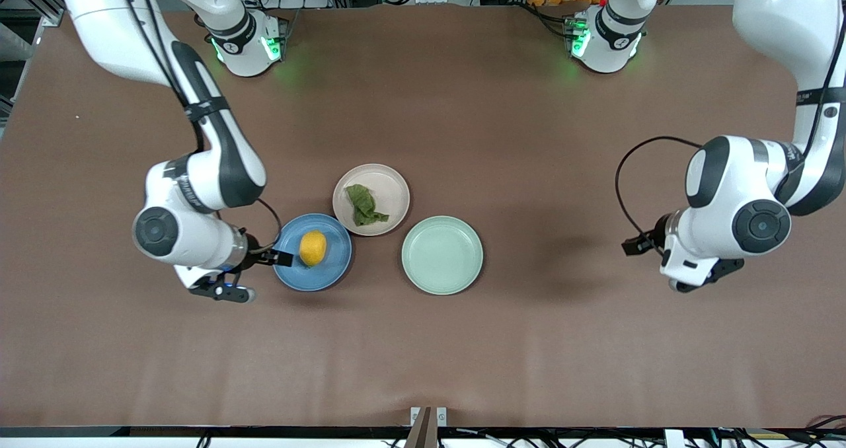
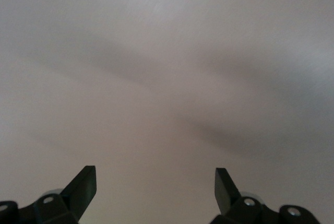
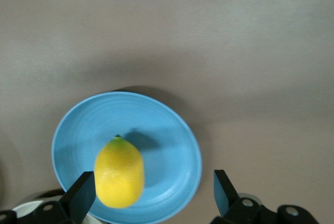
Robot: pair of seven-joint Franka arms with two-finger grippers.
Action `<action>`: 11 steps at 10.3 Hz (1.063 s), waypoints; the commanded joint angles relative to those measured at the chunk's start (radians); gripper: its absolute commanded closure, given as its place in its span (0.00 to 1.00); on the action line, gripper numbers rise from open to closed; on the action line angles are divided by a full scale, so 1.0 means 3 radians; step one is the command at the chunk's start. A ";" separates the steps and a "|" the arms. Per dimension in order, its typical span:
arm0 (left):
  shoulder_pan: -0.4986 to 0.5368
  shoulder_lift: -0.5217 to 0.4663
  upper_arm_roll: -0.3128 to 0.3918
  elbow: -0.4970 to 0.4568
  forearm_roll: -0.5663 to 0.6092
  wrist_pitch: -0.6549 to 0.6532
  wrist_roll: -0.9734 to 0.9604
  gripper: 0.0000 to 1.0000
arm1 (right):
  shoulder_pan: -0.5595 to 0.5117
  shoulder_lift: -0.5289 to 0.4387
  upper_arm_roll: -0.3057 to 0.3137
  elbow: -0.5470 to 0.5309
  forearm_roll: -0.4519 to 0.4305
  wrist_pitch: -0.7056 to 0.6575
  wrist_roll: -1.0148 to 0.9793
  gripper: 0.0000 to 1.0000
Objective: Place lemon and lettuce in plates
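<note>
The yellow lemon [image 1: 312, 248] lies in the blue plate [image 1: 334, 263]. The dark green lettuce [image 1: 363, 205] lies in the pale beige-pink plate [image 1: 393, 190], which stands just farther from the front camera. My right gripper [image 1: 277, 258] hangs open well above the blue plate's rim at the right arm's end. In the right wrist view the lemon [image 3: 119, 172] sits close beside one finger of the right gripper [image 3: 154, 190] on the blue plate [image 3: 167, 125], and the jaws are not closed on it. My left gripper [image 1: 634, 244] waits open over bare table at the left arm's end, with nothing between its fingers [image 2: 155, 185].
A pale mint-green plate [image 1: 441, 255] stands beside the blue plate, toward the left arm's end, with nothing in it. The three plates sit close together in the middle of the brown table [image 1: 423, 355].
</note>
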 commanded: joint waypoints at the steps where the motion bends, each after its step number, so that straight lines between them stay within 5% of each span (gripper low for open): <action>1: 0.0006 -0.0645 -0.0030 -0.0874 -0.0038 0.0083 0.0021 0.00 | -0.0090 -0.0029 0.0012 0.0139 -0.0111 -0.0209 -0.0044 0.00; 3: -0.0029 -0.1019 -0.0024 -0.1325 -0.0308 0.0175 0.0112 0.00 | -0.0100 -0.0111 0.0006 0.0139 -0.0443 -0.0230 -0.0049 0.00; 6: -0.0121 -0.1414 0.0021 -0.1710 -0.0554 0.0181 0.0393 0.00 | -0.0222 -0.0233 0.0006 0.0139 -0.0516 -0.0235 -0.0303 0.00; 8: -0.0299 -0.1435 0.0199 -0.1599 -0.0590 0.0176 0.0414 0.00 | -0.0385 -0.0325 0.0011 0.0144 -0.0516 -0.0362 -0.0620 0.00; 9: -0.0488 -0.1440 0.0418 -0.1426 -0.0590 0.0181 0.0419 0.00 | -0.0462 -0.0356 0.0011 0.0149 -0.0511 -0.0393 -0.0733 0.00; 11: -0.0536 -0.1420 0.0502 -0.0972 -0.0590 0.0186 0.0440 0.00 | -0.0555 -0.0443 0.0011 0.0154 -0.0506 -0.0582 -0.0755 0.00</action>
